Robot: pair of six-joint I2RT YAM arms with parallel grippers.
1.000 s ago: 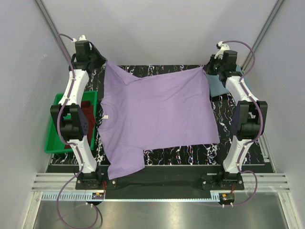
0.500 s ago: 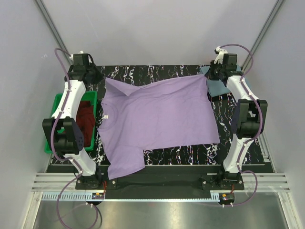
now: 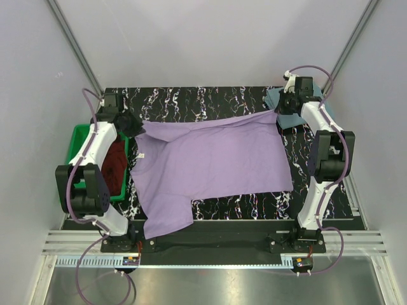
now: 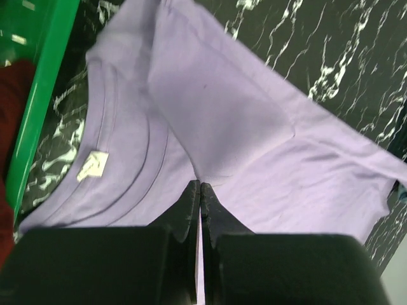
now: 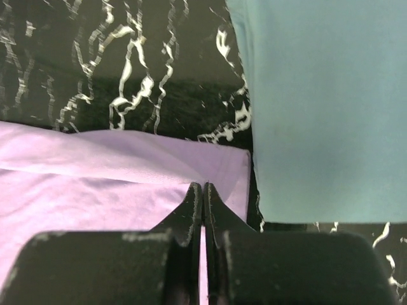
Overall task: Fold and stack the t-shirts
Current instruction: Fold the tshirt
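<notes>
From above, the lavender t-shirt lies spread on the table just right of the green tray, which holds the maroon t-shirt; the teal t-shirt sits well right of the tray. In the left wrist view, the left gripper pinches lavender cloth right of the tray's wall. In the right wrist view, the right gripper, pressed together, pinches the lavender hem beside the teal t-shirt.

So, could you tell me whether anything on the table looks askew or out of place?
The lavender shirt lies crooked: its near-left corner hangs past the near edge of the table, while the left gripper and right gripper pinch its far edge, one at each end. Nothing looks spilled or damaged.
</notes>
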